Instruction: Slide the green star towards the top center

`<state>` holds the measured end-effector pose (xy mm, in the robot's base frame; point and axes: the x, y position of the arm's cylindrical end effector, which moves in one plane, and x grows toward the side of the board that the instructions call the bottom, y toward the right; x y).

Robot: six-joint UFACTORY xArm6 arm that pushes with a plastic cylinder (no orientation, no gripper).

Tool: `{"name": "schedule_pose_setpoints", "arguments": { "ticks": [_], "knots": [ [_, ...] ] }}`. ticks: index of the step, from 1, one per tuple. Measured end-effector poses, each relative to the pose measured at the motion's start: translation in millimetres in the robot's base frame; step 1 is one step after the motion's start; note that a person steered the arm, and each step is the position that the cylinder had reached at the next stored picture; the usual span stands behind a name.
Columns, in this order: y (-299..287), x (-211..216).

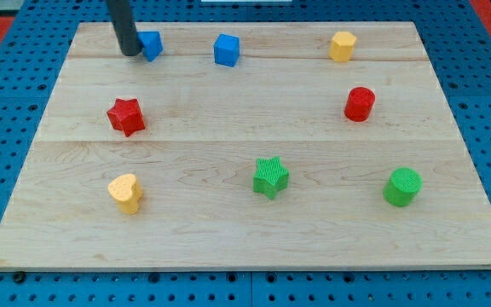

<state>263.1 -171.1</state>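
Yellow heart [125, 193] nearest | green star [270, 177] untouched | my tip [130, 53] upright beside blue block [151, 44] (no pincer fitted)

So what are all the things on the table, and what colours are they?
Wooden board: one, pale wood, on a blue pegboard.
Blue blocks: two, top left and top middle.
Yellow block: one, top right.
Red star: one, left middle.
Red cylinder: one, right middle.
Yellow heart: one, bottom left.
Green star: one, bottom middle.
Green cylinder: one, bottom right.
My tip: one, dark rod, at the left blue block's left side, far from the green star.
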Motion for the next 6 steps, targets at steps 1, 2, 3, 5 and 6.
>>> {"name": "schedule_pose_setpoints", "arguments": {
  "ticks": [1, 2, 3, 5, 6],
  "knots": [
    [17.9, 0.2],
    [17.9, 4.0],
    [17.7, 30.8],
    [71.4, 103.6],
    [96.5, 105.6]
  ]
}}
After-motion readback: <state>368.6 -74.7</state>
